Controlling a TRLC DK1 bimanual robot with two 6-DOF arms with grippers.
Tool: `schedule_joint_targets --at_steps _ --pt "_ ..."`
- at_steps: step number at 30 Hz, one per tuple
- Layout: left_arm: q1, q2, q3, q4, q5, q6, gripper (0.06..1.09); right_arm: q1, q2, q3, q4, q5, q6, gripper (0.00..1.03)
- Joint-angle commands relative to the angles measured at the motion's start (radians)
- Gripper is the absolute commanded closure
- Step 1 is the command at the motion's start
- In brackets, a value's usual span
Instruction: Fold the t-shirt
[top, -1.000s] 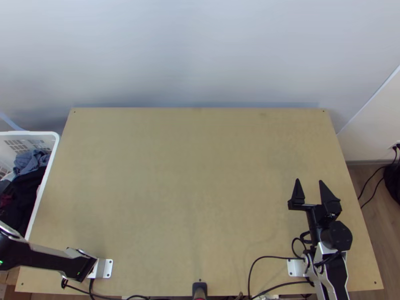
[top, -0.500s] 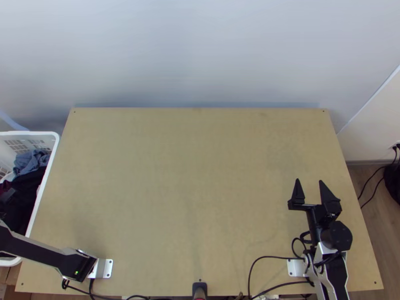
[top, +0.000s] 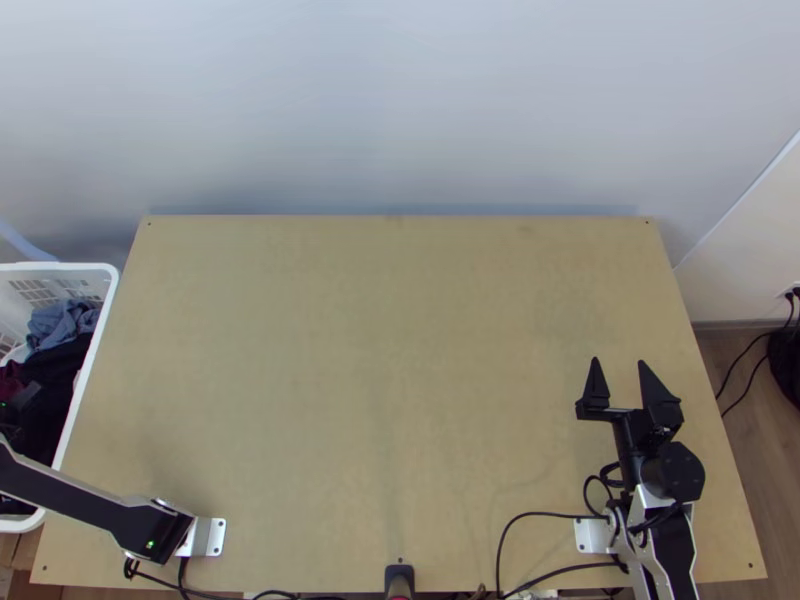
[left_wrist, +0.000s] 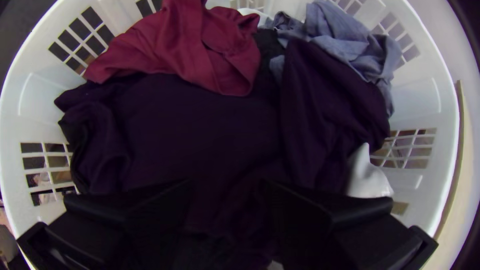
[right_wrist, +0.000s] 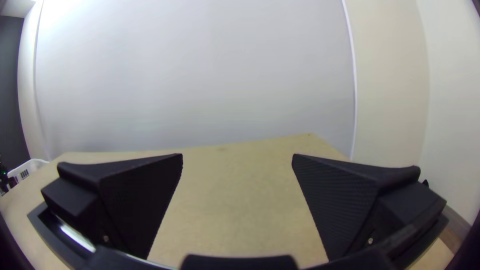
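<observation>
The desk (top: 380, 350) runs broad and flat from its near edge back to the wall (top: 400, 100), with bare wood across the middle for either arm to swing over. The right hand (top: 619, 363) is at the near right of the desk, its fingers spread wide and pointing toward the far edge. A black cable (top: 540, 514) curves over the near edge beside that arm's base. Just beyond the left edge stands a white basket (top: 70, 267), slotted in its sides, and the left hand (top: 14, 408) is over it. In its wrist view, the left hand (left_wrist: 227, 185) has its fingers spread above dark purple cloth (left_wrist: 190, 130), bunched through the basket's middle. Crumpled around it are crimson cloth (left_wrist: 215, 55), grey-blue cloth (left_wrist: 350, 45) and white cloth (left_wrist: 367, 177). I cannot tell which of these garments is the t-shirt.
</observation>
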Motion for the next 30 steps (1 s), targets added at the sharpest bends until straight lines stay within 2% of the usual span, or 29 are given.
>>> schedule_joint_targets --at_steps 1,2,3,4,5,10,15,22,30 --pt "0.004 0.094 0.044 0.012 -0.010 0.042 0.42 -0.004 -0.006 -0.008 -0.016 0.002 0.013 0.04" --pt "0.006 0.107 0.051 0.013 -0.010 0.051 0.50 -0.004 -0.006 -0.008 -0.016 0.002 0.013 0.04" --pt "0.006 0.113 0.049 0.033 -0.010 0.056 0.65 -0.004 -0.006 -0.008 -0.016 0.002 0.013 0.04" --pt "0.007 0.116 0.043 0.068 -0.010 0.057 0.88 -0.004 -0.006 -0.008 -0.016 0.002 0.013 0.04" --pt "0.014 0.111 0.041 0.085 -0.009 0.057 1.06 -0.004 -0.006 -0.008 -0.016 0.002 0.013 0.04" --pt "0.030 0.029 0.035 0.042 0.005 0.056 1.05 -0.004 -0.006 -0.008 -0.016 0.002 0.013 0.04" --pt "0.034 -0.182 0.018 -0.034 0.060 0.045 1.05 -0.004 -0.006 -0.008 -0.016 0.002 0.013 0.04" --pt "0.023 -0.464 0.037 -0.041 0.062 -0.018 1.05 -0.004 -0.006 -0.008 -0.016 0.002 0.013 0.04" --pt "0.003 -0.663 0.123 -0.033 0.062 -0.115 1.05 -0.004 -0.006 -0.008 -0.016 0.002 0.013 0.04"
